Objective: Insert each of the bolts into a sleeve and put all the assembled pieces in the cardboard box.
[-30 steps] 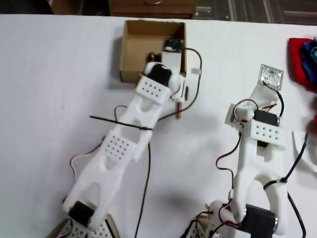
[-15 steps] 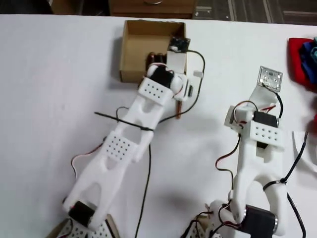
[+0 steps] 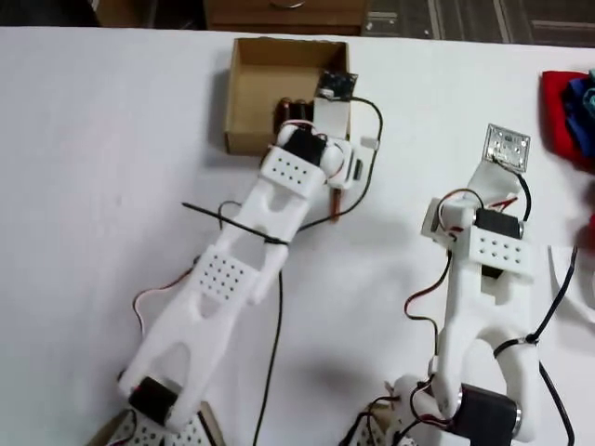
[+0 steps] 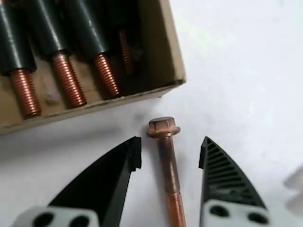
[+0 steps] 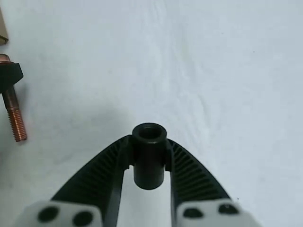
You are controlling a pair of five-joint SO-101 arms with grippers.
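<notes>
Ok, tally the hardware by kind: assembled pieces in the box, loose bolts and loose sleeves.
Assembled pieces, copper bolt in black sleeve, in the brown cardboard box: 4, one shadowed by the wall
Loose copper flange bolt: 1, between the open fingers of the left gripper
Loose black cylindrical sleeve: 1, held by the right gripper
Total: 6
</notes>
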